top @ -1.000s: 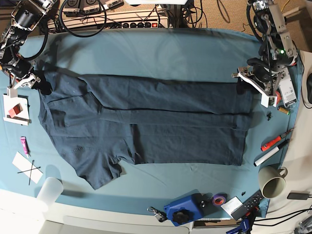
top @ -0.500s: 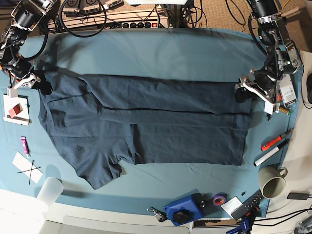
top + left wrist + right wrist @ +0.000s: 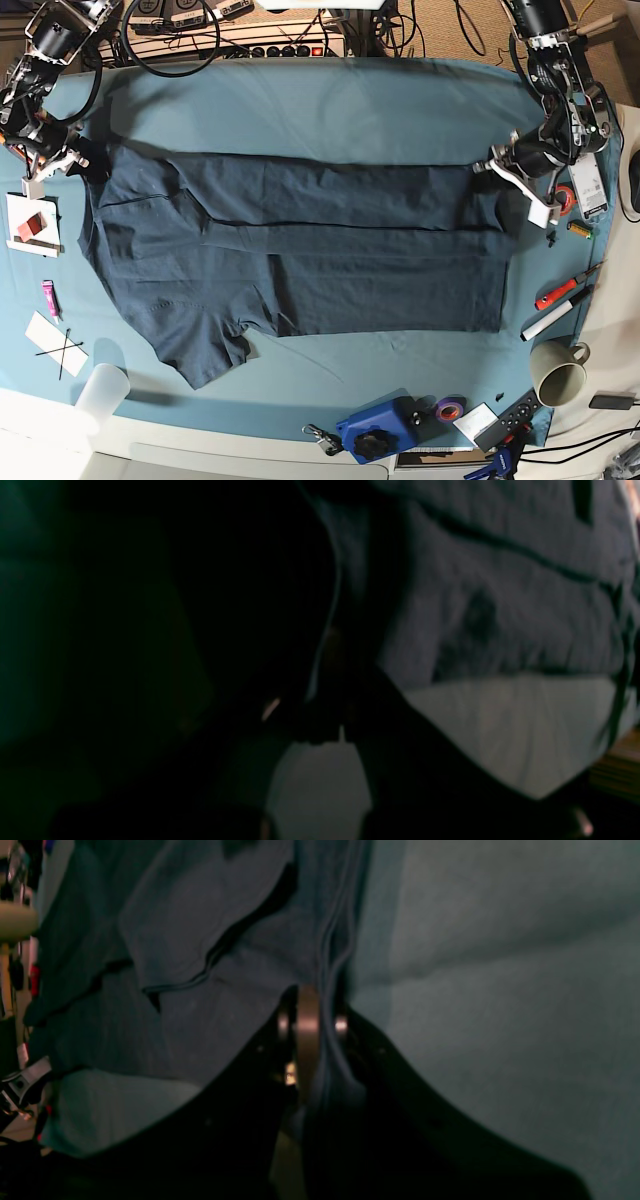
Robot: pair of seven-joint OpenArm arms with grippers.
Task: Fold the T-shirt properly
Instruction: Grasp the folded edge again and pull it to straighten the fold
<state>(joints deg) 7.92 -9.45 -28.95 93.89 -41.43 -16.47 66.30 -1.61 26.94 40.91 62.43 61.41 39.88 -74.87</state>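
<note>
Just now, raised slightly at both far corners: large dark navy cotton T-shirt (image 3: pixel 300 250), long axis running left-right across the teal-clothed counter (image 3: pixel 330 100). Right gripper (image 3: pixel 310 1025) clamped on its edge; left gripper (image 3: pixel 497 172) at hem corner, grip unclear.

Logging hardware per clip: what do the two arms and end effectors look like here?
Both arms are black, jointed metal with loose black cables. The left arm shows a small green light and a white bracket by the left end effector. The right end effector also has white parts; its wrist view shows dark curved fingers and a metallic centre piece.
</note>
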